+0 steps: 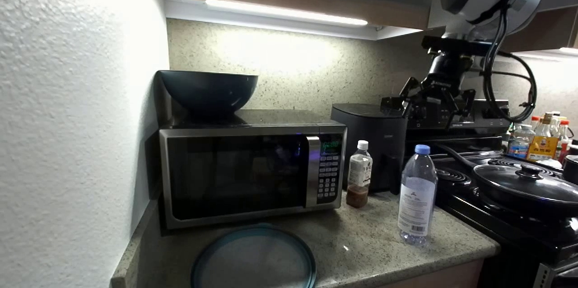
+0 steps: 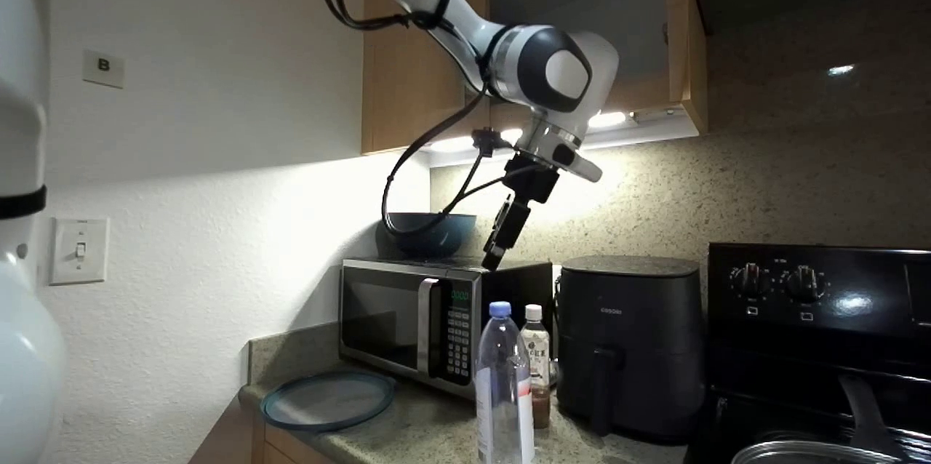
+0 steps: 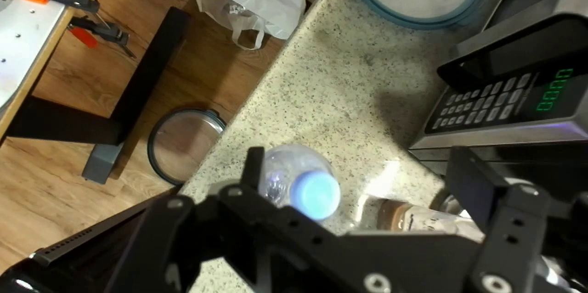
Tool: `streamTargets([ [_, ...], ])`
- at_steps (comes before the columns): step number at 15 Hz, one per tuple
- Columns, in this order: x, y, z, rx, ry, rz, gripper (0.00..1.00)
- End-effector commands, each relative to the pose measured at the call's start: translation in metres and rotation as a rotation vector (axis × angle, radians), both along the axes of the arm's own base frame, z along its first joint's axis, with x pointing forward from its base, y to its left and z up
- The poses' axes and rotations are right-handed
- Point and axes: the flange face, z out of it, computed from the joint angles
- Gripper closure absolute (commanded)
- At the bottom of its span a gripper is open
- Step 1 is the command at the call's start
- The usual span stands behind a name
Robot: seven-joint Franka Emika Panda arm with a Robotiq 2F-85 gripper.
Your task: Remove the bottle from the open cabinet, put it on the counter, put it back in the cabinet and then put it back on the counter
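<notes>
Standing near right on the counter [image 1: 370, 243], the bottle [image 1: 417, 197] looks light and squeezable; grip gently below the cap [image 1: 422, 149]. The gripper [image 3: 358, 170] hangs above, fingers [image 3: 472, 187] spread.

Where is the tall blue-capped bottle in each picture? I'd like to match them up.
In an exterior view, the bottle stands right of and below the middle.
In an exterior view, the bottle is just right of centre, at the bottom edge.
In the wrist view, the bottle is just below the middle, seen from above.
Shared landmark: the microwave, in all three views.
</notes>
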Motion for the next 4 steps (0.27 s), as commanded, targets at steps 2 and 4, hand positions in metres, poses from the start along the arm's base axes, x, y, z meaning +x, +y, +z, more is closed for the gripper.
streamTargets([
  [2, -0.039, 0.012, 0.073, -0.094, -0.152, 0.016, 0.00],
  [4, -0.027, 0.006, 0.071, -0.067, -0.127, 0.019, 0.00],
])
